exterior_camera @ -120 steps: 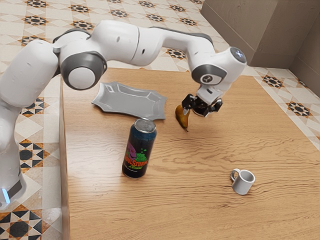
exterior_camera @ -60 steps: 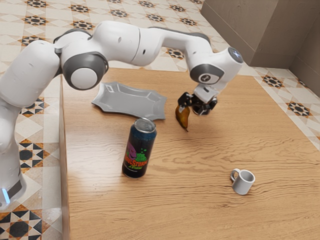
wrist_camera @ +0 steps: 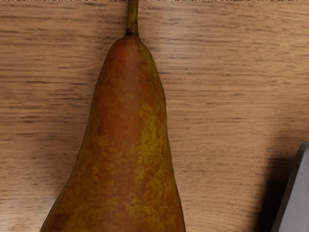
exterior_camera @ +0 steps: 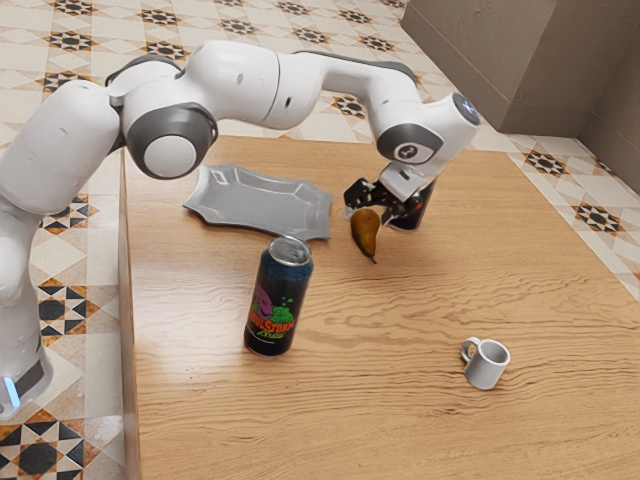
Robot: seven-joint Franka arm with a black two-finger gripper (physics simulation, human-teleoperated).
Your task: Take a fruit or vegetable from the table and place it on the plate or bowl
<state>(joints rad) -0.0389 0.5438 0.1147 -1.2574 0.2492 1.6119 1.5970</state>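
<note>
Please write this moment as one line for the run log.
tool: open over pear | pear: on table, beside plate corner, not on plate | status: placing not yet done

pear (wrist_camera: 128, 159), wooden table (wrist_camera: 231, 96), grey plate (wrist_camera: 295, 198)

Wood table (exterior_camera: 400, 400) w/ plate (exterior_camera: 255, 200), can (exterior_camera: 278, 297), mug (exterior_camera: 486, 362)

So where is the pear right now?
The pear lies on the table under the open fingers, just off a corner of the grey plate, toward the exterior view's right, behind the can.
</note>
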